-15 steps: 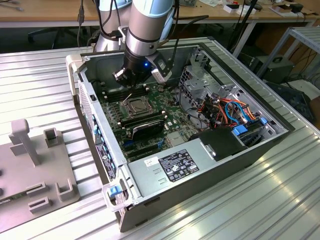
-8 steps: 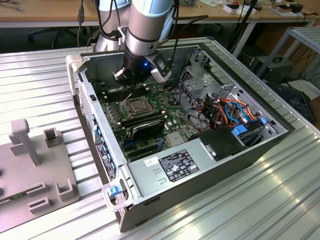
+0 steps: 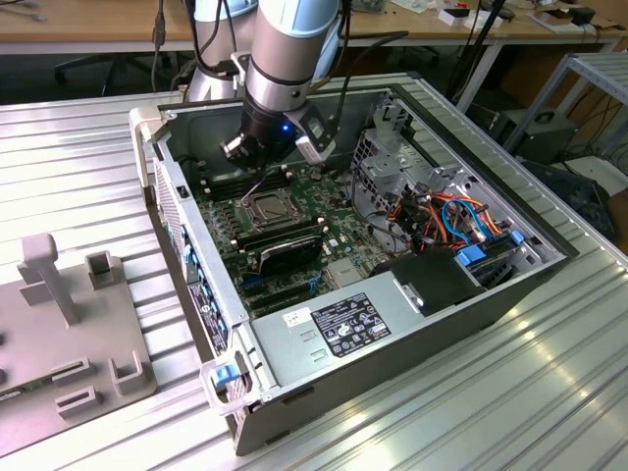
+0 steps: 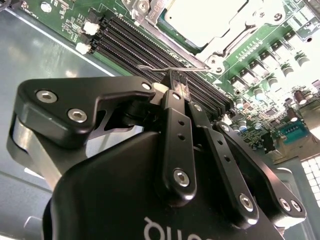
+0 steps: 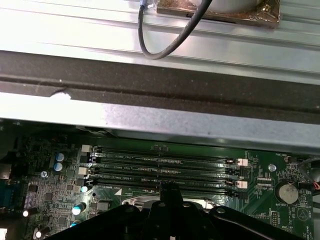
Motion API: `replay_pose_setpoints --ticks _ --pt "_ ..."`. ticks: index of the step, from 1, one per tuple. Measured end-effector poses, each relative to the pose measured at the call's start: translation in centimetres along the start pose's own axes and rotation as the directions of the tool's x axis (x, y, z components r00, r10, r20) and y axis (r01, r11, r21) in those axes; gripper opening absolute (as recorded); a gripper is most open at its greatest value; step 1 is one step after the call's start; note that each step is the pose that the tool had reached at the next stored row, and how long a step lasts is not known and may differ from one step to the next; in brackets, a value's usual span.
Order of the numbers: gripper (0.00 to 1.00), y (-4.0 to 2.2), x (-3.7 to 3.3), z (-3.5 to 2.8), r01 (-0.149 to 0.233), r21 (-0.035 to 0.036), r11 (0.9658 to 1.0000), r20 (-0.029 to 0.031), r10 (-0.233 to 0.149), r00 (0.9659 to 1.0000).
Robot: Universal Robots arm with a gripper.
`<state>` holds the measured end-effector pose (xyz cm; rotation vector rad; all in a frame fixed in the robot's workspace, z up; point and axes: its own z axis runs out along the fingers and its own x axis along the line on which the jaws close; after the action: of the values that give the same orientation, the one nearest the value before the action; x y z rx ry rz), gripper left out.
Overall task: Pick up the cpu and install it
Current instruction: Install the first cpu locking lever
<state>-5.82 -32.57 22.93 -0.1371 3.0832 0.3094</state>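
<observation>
The cpu (image 4: 205, 20) lies flat in the motherboard's socket, its silver-grey top showing inside the metal load frame; in the exterior view the cpu (image 3: 263, 208) sits mid-board inside the open computer case (image 3: 392, 343). My gripper (image 4: 176, 80) hangs just beside the socket, over the memory slots. Its fingers are pressed together, and the thin wire latch lever (image 4: 152, 69) runs into their tips. In the exterior view the gripper (image 3: 260, 162) is low inside the case, with the lever slanting up from the socket to it. In the first wrist view the gripper (image 5: 168, 186) points at the slots.
Black memory slots (image 5: 160, 170) run beside the socket. The case's grey side wall (image 5: 160, 85) rises close behind them. A power supply (image 3: 343, 324), a drive cage (image 3: 392, 147) and coloured cables (image 3: 442, 216) crowd the exterior view's right. A grey fixture (image 3: 59, 324) lies on the table.
</observation>
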Motion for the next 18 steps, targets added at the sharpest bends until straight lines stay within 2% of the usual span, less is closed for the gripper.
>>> replay_pose_setpoints --ticks 11,18 --pt "0.11 -0.17 -0.64 0.55 0.000 0.0001 1.0000 -0.0001 0.000 1.0000" --pt "0.11 -0.20 -0.71 0.68 0.000 0.0000 1.0000 -0.0001 0.000 1.0000"
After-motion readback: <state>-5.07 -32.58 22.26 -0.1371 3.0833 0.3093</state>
